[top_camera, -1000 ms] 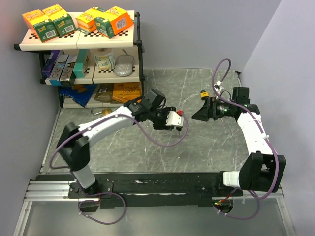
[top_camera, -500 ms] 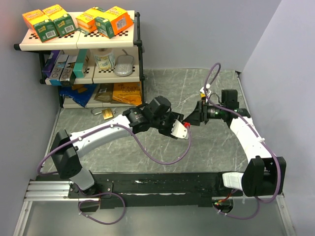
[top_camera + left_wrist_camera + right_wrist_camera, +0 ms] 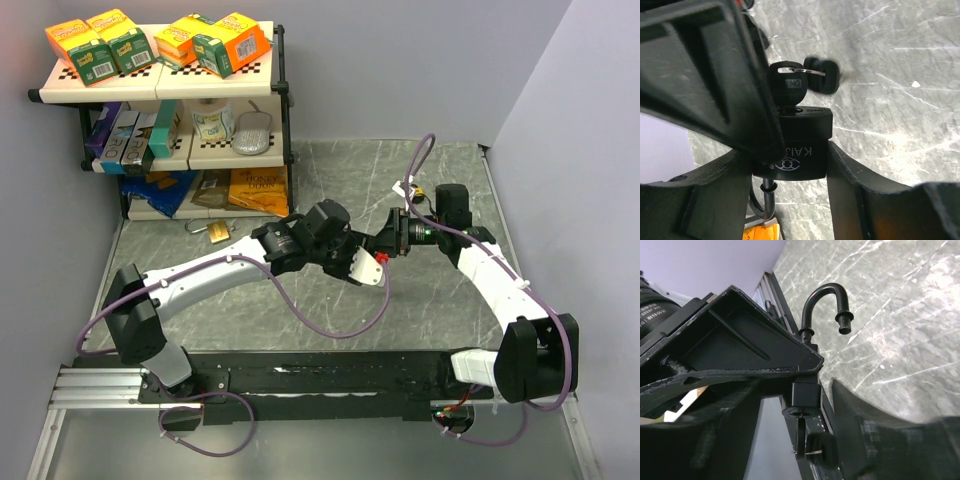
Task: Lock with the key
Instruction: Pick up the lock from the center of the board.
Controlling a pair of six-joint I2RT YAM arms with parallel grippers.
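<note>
My left claw [image 3: 790, 167] clamps the black padlock [image 3: 801, 142] above the worktop [image 3: 900, 75], shackle [image 3: 824, 297] open — my right claw [image 3: 384, 245] sits parted around the inserted key [image 3: 789, 84].

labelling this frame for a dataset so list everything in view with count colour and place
black padlock: 1, black, shackle open, held in the left gripper
keys: 2 on one ring, black heads, one in the black padlock, one dangling beside it
brass padlock: 1, gold, on the table by the shelf
shelf: 1, cream with black posts, far left corner
cartons: 4, orange and green, top tier
packages: several, mixed colours, lower tiers
table: 1, grey marbled, under everything
left gripper: 1, black, shut on the black padlock
right gripper: 1, black, open, fingers either side of the inserted key
</note>
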